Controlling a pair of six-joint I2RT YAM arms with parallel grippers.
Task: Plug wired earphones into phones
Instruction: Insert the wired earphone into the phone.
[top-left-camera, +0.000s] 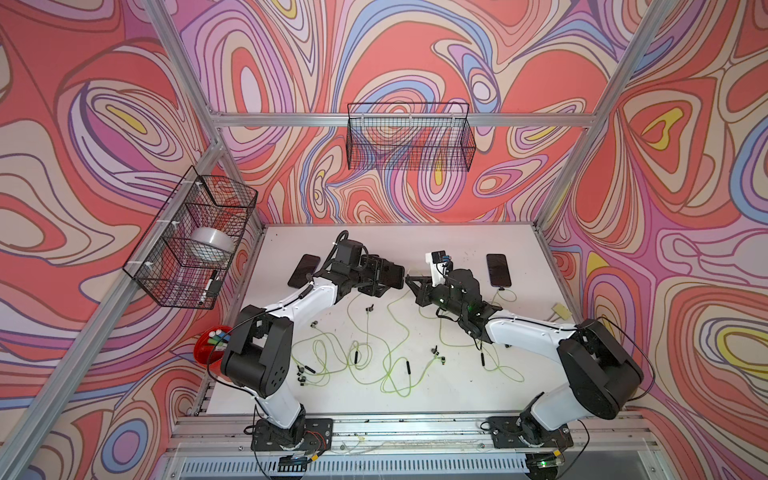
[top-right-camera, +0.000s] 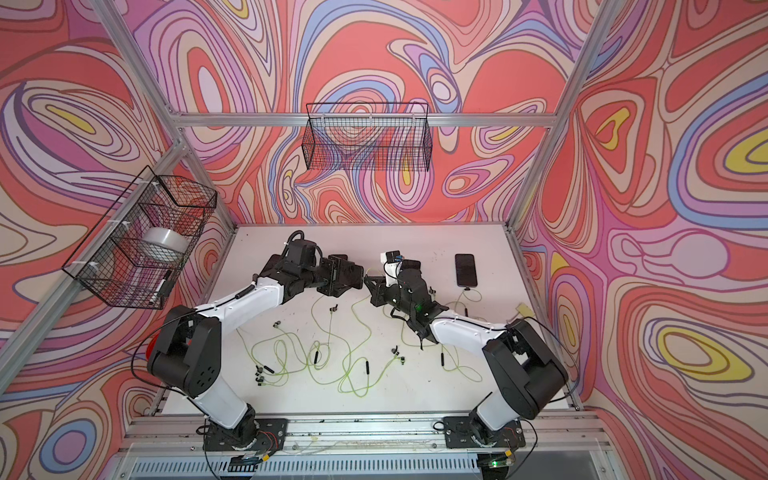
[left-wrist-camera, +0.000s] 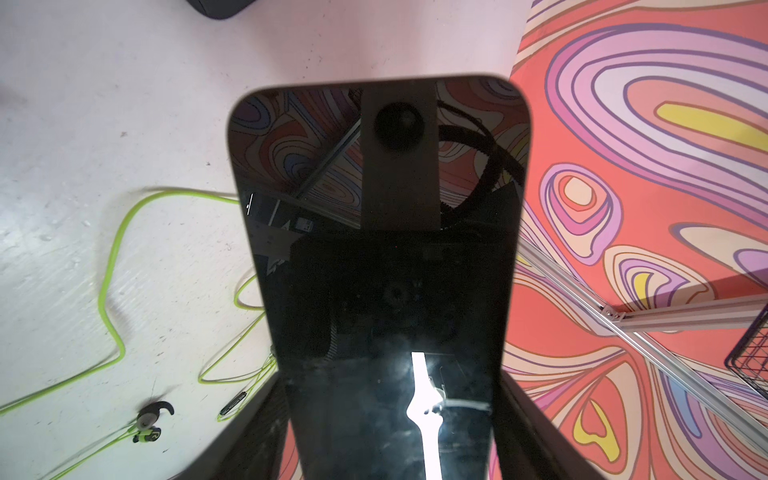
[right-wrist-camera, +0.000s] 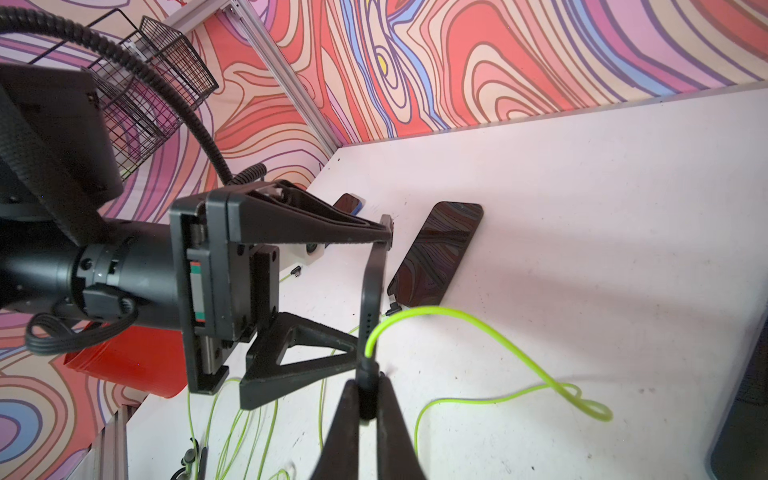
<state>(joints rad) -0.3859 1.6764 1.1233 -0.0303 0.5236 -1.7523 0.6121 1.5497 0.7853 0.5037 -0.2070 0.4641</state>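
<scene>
Left phone (top-left-camera: 304, 270) lies flat on bench (top-left-camera: 374, 245). Left tool (top-left-camera: 388, 277) is clamped across the held phone (left-wrist-camera: 386, 249), which is lifted clear with its end edge facing the other arm, presumably to present the socket. The glossy black screen mirrors the wall. Right tool (right-wrist-camera: 368, 392) is pinched tight on dark plug (right-wrist-camera: 368, 372), near that edge and apparently not seated. Yellow-green cable (right-wrist-camera: 478, 324) trails slack. Right phone (top-left-camera: 498, 270) looks already cabled.

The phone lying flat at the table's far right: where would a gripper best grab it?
Probably across its two long edges near the middle, coming straight down. The phone lies flat, screen up; its narrow width suits jaws, and a plug occupies its near short end.
</scene>
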